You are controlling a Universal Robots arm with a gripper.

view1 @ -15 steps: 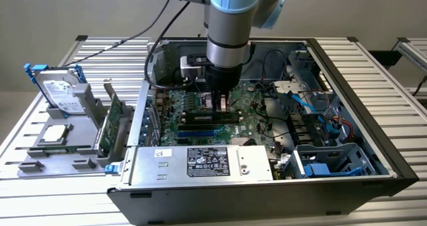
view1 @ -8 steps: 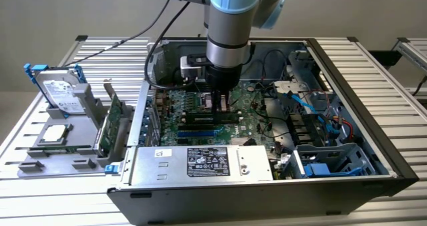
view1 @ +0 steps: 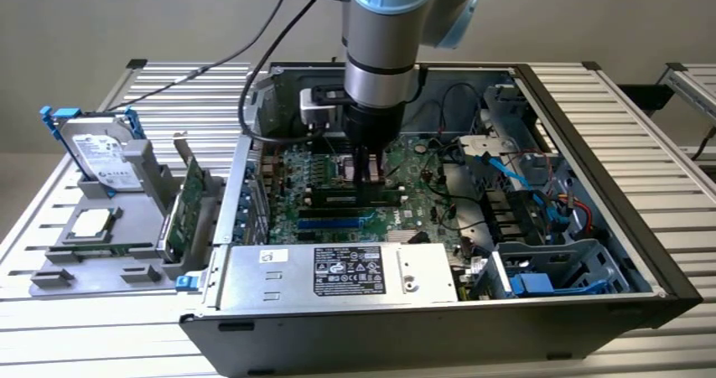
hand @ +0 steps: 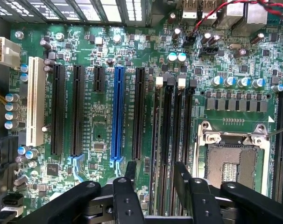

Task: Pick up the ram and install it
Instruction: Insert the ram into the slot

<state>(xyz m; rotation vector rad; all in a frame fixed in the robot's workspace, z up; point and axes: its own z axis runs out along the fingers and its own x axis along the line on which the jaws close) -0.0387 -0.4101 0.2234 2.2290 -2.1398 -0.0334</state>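
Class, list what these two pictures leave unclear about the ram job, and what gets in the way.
- Exterior view: what lies under the gripper, hidden by the arm.
- Wrist view: whether the ram sits in the memory slots; edge-on, too thin to tell.
- Wrist view: CPU socket, lower part covered by the gripper's links.
- Exterior view: power supply label print, too small.

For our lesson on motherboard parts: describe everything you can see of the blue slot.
The blue slot is a long, narrow strip of blue plastic fixed flat on the green board. A dark groove runs along its middle; one end widens into a paler latch. It is empty: no card sits in it. Black slots lie parallel on both sides. The gripper hangs near its latch end, not touching it.
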